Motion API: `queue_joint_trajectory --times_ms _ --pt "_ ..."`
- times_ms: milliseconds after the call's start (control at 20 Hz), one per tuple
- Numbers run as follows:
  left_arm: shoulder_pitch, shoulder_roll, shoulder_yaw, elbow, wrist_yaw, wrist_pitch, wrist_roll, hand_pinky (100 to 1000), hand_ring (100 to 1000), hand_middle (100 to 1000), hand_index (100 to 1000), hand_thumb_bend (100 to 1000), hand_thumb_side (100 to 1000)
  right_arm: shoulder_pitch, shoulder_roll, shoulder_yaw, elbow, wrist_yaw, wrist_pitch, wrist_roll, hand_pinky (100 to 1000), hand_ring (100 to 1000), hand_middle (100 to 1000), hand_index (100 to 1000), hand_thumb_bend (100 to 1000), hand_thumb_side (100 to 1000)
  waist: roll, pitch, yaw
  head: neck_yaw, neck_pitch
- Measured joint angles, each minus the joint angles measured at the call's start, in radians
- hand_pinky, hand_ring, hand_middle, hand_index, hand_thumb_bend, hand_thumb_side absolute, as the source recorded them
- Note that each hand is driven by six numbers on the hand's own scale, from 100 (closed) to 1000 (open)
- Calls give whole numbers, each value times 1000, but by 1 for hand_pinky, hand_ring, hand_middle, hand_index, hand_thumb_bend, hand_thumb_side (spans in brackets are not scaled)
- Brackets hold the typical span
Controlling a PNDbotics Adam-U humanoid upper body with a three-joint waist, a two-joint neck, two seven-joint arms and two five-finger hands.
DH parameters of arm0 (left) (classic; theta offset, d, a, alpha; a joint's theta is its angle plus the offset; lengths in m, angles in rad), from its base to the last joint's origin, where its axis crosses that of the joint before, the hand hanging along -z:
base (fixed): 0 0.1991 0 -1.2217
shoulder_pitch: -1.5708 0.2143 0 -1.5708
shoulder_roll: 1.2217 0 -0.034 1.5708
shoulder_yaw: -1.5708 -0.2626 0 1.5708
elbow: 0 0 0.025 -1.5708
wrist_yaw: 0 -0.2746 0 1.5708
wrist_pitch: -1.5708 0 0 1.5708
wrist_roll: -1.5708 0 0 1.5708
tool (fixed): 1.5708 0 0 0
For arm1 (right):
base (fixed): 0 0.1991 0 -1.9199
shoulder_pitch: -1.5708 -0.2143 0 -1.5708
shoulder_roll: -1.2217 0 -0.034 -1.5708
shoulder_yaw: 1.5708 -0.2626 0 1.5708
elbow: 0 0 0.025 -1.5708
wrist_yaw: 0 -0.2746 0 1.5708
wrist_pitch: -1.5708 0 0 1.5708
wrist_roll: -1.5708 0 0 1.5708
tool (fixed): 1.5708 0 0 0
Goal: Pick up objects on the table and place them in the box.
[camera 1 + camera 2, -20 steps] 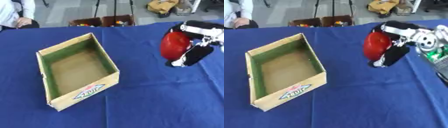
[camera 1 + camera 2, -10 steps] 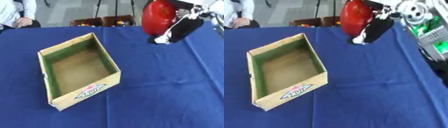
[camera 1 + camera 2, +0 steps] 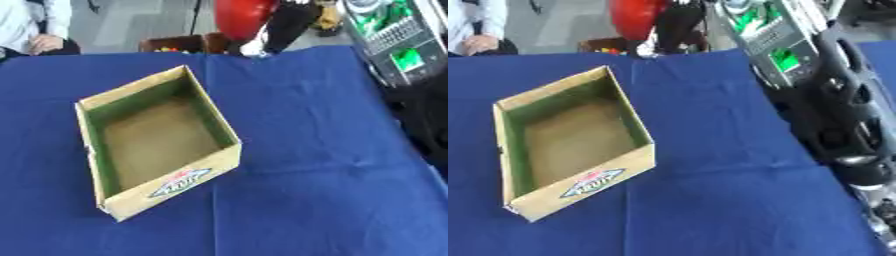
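Left eye view looks down on a table covered in a blue cloth (image 3: 297, 165), with an open cardboard box (image 3: 157, 142) sitting left of centre. The box is empty, showing a brown floor and green inner walls, and a printed label faces the lower edge of the frame. It is roughly square and sits turned slightly.

At the top edge, right of centre, the robot's right hand (image 3: 284, 22) is raised high above the far side of the table. Its dark fingers are wrapped around a round red object (image 3: 241, 17), glossy and about ball-shaped, which is partly cut off by the top of the frame. The red object is in the air, not touching the cloth or the box. What kind of object it is cannot be made out beyond its colour and shape.

From the hand, the box lies toward the lower left of the picture, with its far side nearest the red object. Judging from this, the carry is under way and the drop calls for a move down and left until the object hangs over the opening.

The right arm (image 3: 833, 115), black with green circuit boards, fills the right side of the right eye view.

No left hand shows in either view
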Motion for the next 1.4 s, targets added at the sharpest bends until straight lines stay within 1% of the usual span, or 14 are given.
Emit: queue_joint_trajectory --times_ms 150,300,550,700,1000,1250,1400 --pt "-2 0 -3 0 5 0 -4 628 869 815 871 100 943 -20 63 2 77 59 -13 -15 222 429 466 583 100 100 -4 0 17 -11 -1" --pt "-4 -1 -4 0 7 -2 -7 628 869 815 872 100 943 -27 125 2 160 111 -24 -30 223 428 464 582 100 100 -6 1 33 -21 -8" --pt "-12 -9 -9 0 15 -3 -13 627 869 815 872 100 943 -27 211 2 284 176 -41 -56 225 430 463 581 100 100 -9 1 53 -37 -18" --pt "-16 -14 -9 0 16 -2 -15 627 869 815 871 100 944 -24 255 2 348 205 -49 -68 227 432 464 581 100 100 -12 8 59 -43 -22" --pt "-20 -18 -9 0 21 -2 -15 626 869 815 871 100 944 24 328 1 432 268 -58 -112 229 435 464 576 100 100 -12 18 59 -45 -29" --pt "-25 -19 -9 0 23 -4 -17 627 869 815 871 100 944 64 397 1 503 358 -61 -164 235 440 468 573 100 100 -12 20 65 -53 -34" --pt "-28 -25 -12 0 23 -5 -18 627 868 815 872 100 944 78 426 0 556 407 -67 -188 239 447 471 573 100 100 -12 21 66 -56 -35"
